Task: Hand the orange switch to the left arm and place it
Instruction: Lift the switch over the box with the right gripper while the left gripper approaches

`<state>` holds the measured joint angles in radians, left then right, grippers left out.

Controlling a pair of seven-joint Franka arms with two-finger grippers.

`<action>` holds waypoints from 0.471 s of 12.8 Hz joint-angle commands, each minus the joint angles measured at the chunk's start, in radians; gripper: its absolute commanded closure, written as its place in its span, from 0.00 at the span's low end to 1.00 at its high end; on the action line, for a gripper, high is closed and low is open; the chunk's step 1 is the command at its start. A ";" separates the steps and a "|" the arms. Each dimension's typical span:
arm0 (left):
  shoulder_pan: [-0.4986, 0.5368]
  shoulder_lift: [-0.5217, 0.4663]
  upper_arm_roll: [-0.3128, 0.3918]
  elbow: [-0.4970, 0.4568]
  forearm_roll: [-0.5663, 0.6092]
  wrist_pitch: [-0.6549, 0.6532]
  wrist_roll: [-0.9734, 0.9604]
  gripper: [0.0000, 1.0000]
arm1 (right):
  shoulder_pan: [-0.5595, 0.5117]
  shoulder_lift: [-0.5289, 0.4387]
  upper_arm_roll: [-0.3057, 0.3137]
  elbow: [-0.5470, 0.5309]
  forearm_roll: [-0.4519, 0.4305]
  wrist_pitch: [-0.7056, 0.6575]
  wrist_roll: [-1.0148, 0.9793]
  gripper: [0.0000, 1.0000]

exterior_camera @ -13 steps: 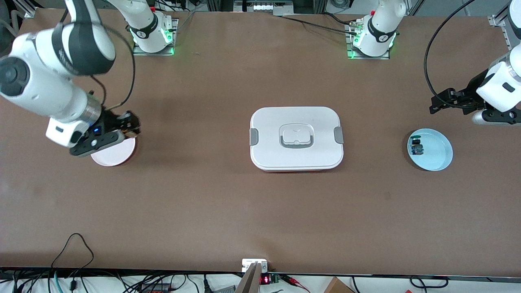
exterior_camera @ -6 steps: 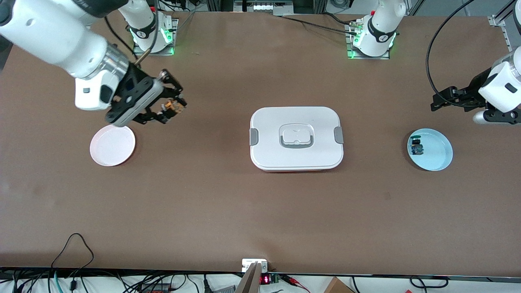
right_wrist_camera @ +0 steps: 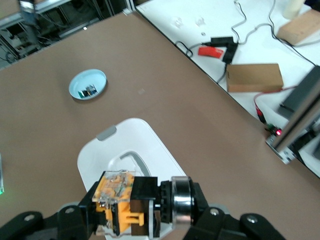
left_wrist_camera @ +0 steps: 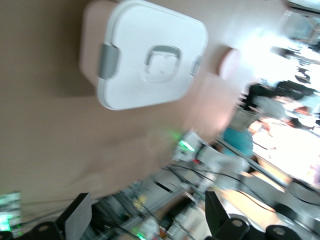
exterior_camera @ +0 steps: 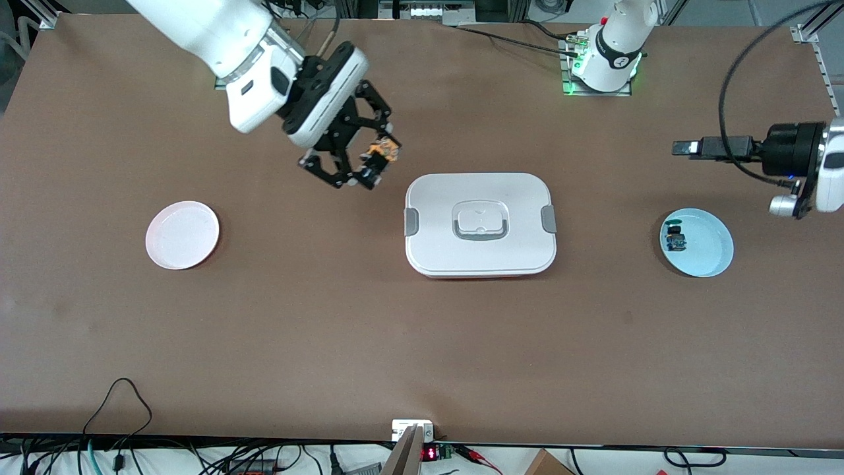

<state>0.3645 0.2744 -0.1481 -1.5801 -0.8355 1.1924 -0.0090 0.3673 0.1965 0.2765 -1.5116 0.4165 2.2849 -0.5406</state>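
Note:
My right gripper [exterior_camera: 372,161] is shut on the orange switch [exterior_camera: 383,150], a small black-and-orange part, and holds it in the air over the table just beside the box's corner on the robots' side. In the right wrist view the switch [right_wrist_camera: 124,200] sits between the jaws above the box [right_wrist_camera: 125,155]. The white lidded box [exterior_camera: 479,224] stands in the middle of the table. My left gripper [exterior_camera: 686,146] is open and empty, tilted over the table next to the blue plate; its fingers [left_wrist_camera: 77,222] stand wide apart, and that view shows the box [left_wrist_camera: 150,55].
An empty pink plate [exterior_camera: 182,235] lies toward the right arm's end. A light blue plate [exterior_camera: 709,254] toward the left arm's end holds a small blue-bodied component [exterior_camera: 674,239]. Cables and a cardboard box lie off the table's near edge.
My right gripper has lifted the switch from over the pink plate and carried it toward the box. My left wrist has turned so its gripper points at a slant toward the box.

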 commanded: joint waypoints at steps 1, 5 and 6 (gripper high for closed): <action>-0.010 0.106 -0.025 0.043 -0.187 -0.062 -0.060 0.00 | -0.007 0.024 0.049 0.008 0.074 0.051 -0.064 1.00; -0.135 0.100 -0.068 0.002 -0.387 0.074 -0.149 0.00 | -0.008 0.079 0.053 0.007 0.434 0.064 -0.434 1.00; -0.169 0.097 -0.068 0.002 -0.436 0.111 -0.154 0.00 | -0.007 0.098 0.052 0.004 0.532 0.074 -0.523 1.00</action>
<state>0.2572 0.3900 -0.2202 -1.5782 -1.2022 1.2455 -0.1323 0.3666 0.2605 0.3214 -1.5132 0.7995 2.3357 -0.9034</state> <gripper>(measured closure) 0.000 0.278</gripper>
